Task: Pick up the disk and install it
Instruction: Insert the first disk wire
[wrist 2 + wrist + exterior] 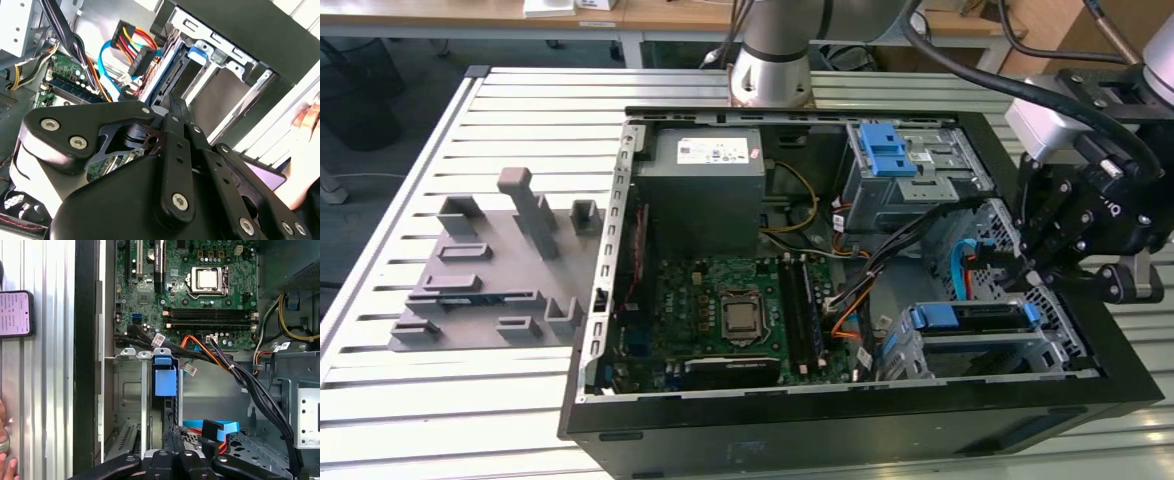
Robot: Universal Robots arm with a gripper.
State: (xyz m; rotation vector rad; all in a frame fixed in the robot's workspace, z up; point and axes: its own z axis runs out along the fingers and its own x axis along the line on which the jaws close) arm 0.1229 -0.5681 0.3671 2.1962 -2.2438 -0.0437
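Observation:
The disk stands on edge in the lower metal drive cage at the exterior view's right, inside the open computer case. Its blue carrier tab shows in the first wrist view, and a blue rail end in the second wrist view. My gripper hangs just above that cage. The black fingers lie close together, shut, right at the disk's near end. I see nothing clamped between them. The gripper tip points into the bay.
A blue data cable and a black cable bundle run beside the cage. A second cage with two blue tabs and the grey power supply sit at the back. A grey fixture lies on the table. A hand and a phone lie outside the case.

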